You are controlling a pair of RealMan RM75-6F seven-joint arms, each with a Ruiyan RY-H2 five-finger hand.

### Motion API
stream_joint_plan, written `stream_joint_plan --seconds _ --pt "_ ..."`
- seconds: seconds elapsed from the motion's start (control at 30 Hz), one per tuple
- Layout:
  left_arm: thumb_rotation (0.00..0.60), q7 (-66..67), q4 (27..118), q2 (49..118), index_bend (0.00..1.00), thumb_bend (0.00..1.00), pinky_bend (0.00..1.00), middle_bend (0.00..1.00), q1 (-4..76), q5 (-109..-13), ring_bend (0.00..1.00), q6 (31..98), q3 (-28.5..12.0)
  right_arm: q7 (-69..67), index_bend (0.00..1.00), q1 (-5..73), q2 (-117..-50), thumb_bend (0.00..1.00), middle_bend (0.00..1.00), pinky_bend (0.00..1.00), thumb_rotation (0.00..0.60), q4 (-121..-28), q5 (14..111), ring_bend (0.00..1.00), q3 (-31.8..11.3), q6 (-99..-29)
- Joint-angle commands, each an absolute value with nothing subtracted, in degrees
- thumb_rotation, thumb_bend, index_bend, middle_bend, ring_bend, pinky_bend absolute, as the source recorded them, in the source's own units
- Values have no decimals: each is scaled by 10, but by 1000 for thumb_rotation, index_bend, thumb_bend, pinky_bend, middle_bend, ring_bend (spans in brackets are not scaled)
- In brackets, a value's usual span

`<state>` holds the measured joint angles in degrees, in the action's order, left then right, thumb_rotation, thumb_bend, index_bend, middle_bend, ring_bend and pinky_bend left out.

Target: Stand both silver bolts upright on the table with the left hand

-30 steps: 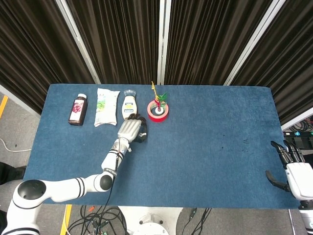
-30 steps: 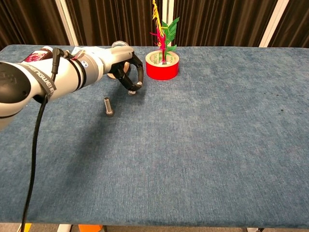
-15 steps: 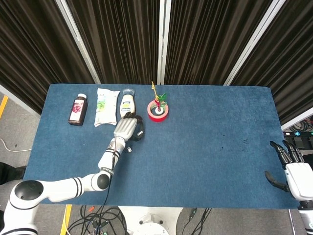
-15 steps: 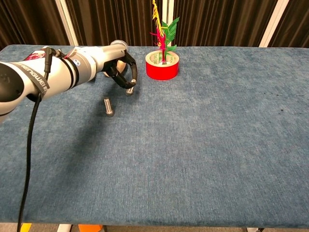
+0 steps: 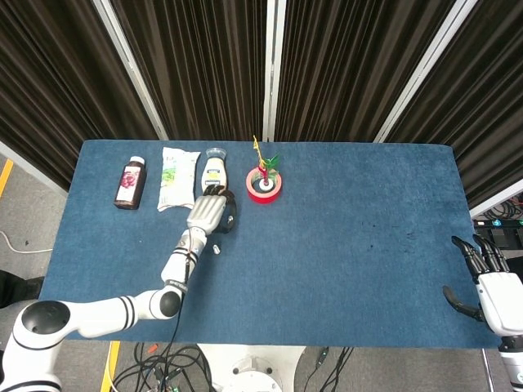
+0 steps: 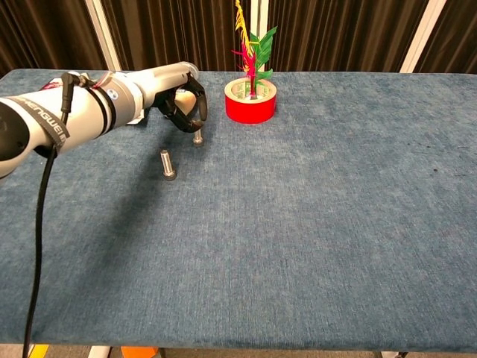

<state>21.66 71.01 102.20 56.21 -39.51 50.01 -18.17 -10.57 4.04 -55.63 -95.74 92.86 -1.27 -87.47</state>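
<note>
Chest view, upper left — left hand [image 6: 182, 104] fingers clamped on upright silver bolt [image 6: 197, 137]; other bolt [image 6: 168, 165] standing just below-left.

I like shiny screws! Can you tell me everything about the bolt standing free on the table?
That bolt is small, silver and looks like metal, with a thin shaft and a wider head at the bottom. It stands upright on its head on the blue table. Nothing touches it; the left hand is just behind it, at the other bolt.
</note>
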Motion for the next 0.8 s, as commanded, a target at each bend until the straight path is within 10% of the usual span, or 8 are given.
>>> stream_joint_plan --seconds 0.03,0.8 --pt "600 216 714 1020 479 387 0 217 561 -396 52 502 -182 -106 60 40 -556 228 159 0 600 -958 929 0 -13 -875" --pt "600 162 964 775 331 319 0 216 369 -608 52 753 -113 -125 60 36 -556 229 158 0 600 -944 943 0 -9 -890"
